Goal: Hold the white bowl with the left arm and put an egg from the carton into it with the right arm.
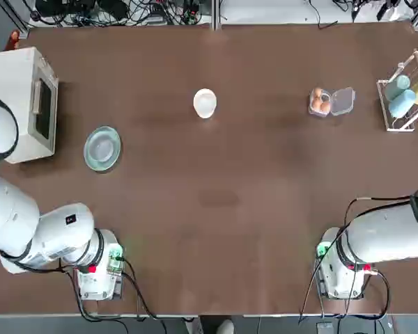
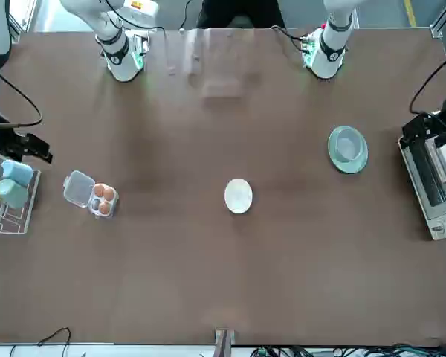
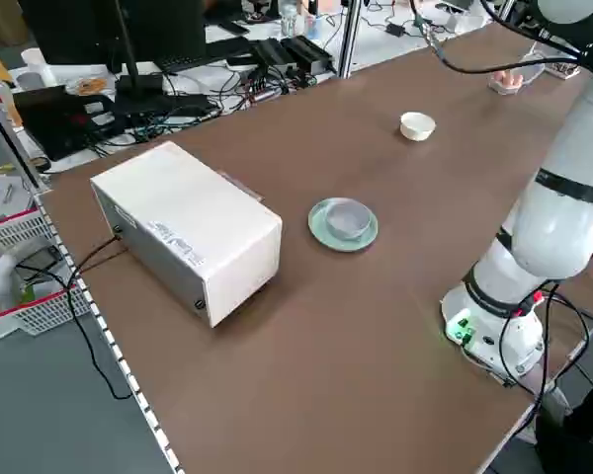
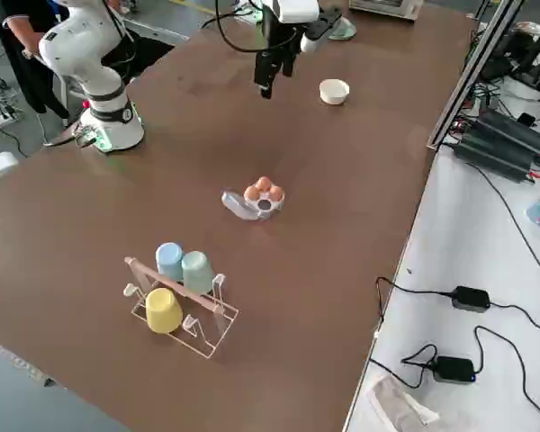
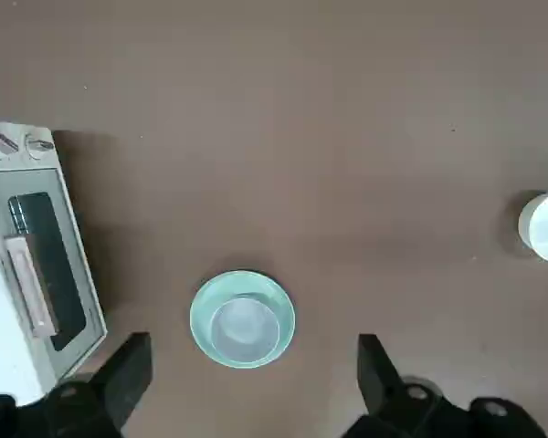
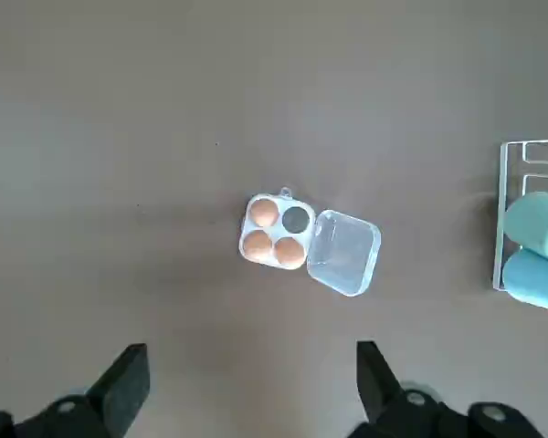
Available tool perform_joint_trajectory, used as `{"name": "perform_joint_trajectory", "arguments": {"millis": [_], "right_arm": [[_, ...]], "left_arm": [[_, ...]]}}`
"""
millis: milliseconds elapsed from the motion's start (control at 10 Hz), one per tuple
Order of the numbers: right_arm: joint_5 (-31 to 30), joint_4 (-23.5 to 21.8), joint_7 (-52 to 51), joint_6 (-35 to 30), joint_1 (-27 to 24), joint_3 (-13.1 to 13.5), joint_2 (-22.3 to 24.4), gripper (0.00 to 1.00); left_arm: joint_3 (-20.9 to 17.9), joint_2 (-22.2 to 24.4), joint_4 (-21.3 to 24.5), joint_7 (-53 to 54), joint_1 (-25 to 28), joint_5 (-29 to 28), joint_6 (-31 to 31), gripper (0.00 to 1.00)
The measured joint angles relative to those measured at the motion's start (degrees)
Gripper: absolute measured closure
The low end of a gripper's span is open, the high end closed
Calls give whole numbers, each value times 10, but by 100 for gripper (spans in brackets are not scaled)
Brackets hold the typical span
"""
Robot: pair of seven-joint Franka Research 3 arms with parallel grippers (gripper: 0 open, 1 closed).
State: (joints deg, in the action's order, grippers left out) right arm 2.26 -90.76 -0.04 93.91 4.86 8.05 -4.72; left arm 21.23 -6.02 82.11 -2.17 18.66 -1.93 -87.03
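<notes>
Jaws stand wide apart on both arms, gripping nothing: the left gripper hangs above the bench near the oven, the right gripper above it near the rack. White and jointed, the left arm and the right arm reach out from their bases at the bench's robot-side edge. A white oven sits at the left, and a wire rack with three pastel cups at the right. Near the oven, a greenish plate carries a small clear bowl. Just beside the rack's left lies the open egg carton. Between plate and carton, the white bowl rests upright. Three brown eggs fill carton cups; the fourth looks dark.
</notes>
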Motion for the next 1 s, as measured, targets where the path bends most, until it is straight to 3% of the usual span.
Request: {"name": "perform_joint_trajectory", "arguments": {"millis": [400, 800, 1000], "right_arm": [[0, 0, 2, 1, 1, 0, 0, 0], [0, 0, 4, 1, 1, 0, 0, 0], [0, 0, 5, 1, 1, 0, 0, 0]], "left_arm": [[2, -1, -1, 1, -11, 25, 2, 0], [1, -52, 6, 13, -10, 168, 6, 0], [-6, -101, 6, 73, 12, 274, 3, 0]]}}
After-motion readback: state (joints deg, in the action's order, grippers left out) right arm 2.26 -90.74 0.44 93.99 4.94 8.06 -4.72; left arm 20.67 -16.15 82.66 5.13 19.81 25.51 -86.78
